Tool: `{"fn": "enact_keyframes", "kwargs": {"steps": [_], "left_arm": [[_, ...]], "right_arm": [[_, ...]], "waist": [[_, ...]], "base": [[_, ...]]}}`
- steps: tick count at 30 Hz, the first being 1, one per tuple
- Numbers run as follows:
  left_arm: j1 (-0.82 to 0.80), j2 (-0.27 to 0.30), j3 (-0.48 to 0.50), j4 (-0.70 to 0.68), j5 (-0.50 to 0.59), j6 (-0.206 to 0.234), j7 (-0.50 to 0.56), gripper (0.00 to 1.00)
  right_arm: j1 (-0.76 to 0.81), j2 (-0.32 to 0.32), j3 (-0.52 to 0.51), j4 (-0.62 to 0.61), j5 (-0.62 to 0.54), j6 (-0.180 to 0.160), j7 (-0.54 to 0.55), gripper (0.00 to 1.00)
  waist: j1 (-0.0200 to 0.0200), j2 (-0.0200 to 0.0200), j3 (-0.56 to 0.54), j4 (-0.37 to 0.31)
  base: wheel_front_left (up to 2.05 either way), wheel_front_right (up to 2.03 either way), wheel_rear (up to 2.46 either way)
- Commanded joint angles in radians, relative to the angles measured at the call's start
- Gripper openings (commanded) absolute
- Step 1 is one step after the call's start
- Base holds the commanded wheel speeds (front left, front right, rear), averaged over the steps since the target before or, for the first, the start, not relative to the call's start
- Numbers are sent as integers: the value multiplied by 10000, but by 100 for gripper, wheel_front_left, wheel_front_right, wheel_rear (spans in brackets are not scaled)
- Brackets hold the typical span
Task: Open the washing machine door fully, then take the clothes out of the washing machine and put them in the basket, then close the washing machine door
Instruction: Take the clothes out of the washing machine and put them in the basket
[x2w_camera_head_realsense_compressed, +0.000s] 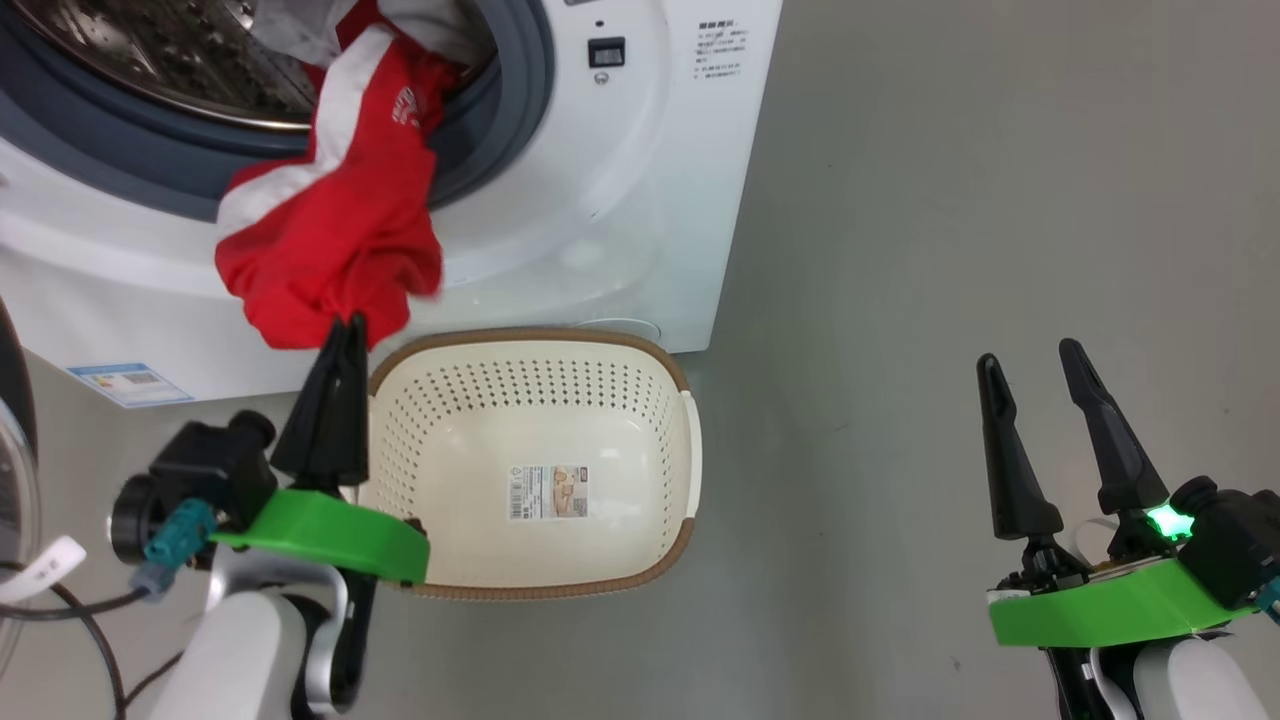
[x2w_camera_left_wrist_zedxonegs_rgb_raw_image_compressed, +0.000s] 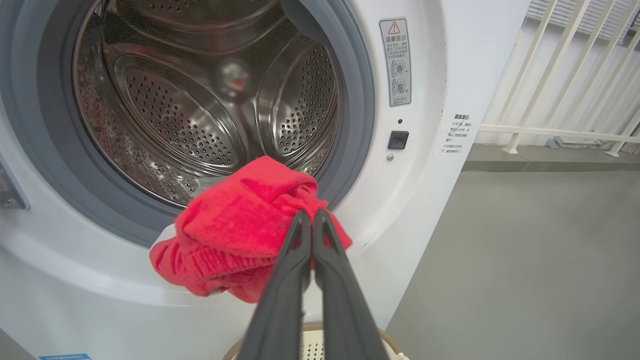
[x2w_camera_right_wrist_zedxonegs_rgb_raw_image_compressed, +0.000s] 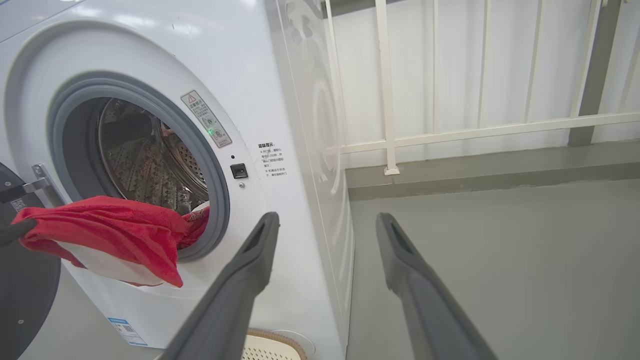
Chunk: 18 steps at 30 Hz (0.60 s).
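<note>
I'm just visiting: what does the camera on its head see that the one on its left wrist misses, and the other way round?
Head view's extras: the inside of the cream perforated plastic basket with its sticker, and the right hand, open, off to the side. Left wrist view's extras: the back of the shiny perforated steel drum and a white railing. Shared: the big white washing machine, and the left hand shut on a bright red garment hanging out of its opening.

Basket (x2w_camera_head_realsense_compressed: 690, 450) sits on floor (x2w_camera_head_realsense_compressed: 950, 200), directly before washing machine (x2w_camera_head_realsense_compressed: 620, 200). Clothes (x2w_camera_head_realsense_compressed: 340, 240) hang out of the drum opening, above and left of basket. Left end effector (x2w_camera_head_realsense_compressed: 345, 330) meets their lower edge, at basket's left rim. Right end effector (x2w_camera_head_realsense_compressed: 1030, 356) well apart, right.
</note>
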Motion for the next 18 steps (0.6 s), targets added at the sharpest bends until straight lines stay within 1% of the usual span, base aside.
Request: {"fn": "enact_keyframes", "kwargs": {"steps": [1,11,15,18], "left_arm": [[115,187,253,-354,-39,90,34,0],[740,118,28,-351,-247,33,197,0],[650,13,-84,108,-295,-46,107,0],[327,-99,-197,757,-328,-203,-16,0]], "right_arm": [[86,-73,158,-265,-39,62,-63,100],[190,-73,114,-296,25,62,-63,100],[172,-73,121,-350,53,62,-63,100],[99,-73,132,-370,34,62,-63,100]], "waist": [[0,0,-102,69],[0,0,-274,-4],[0,0,-91,-18],[0,0,128,1]], "base": [[0,0,0],[0,0,0],[0,0,0],[0,0,0]]}}
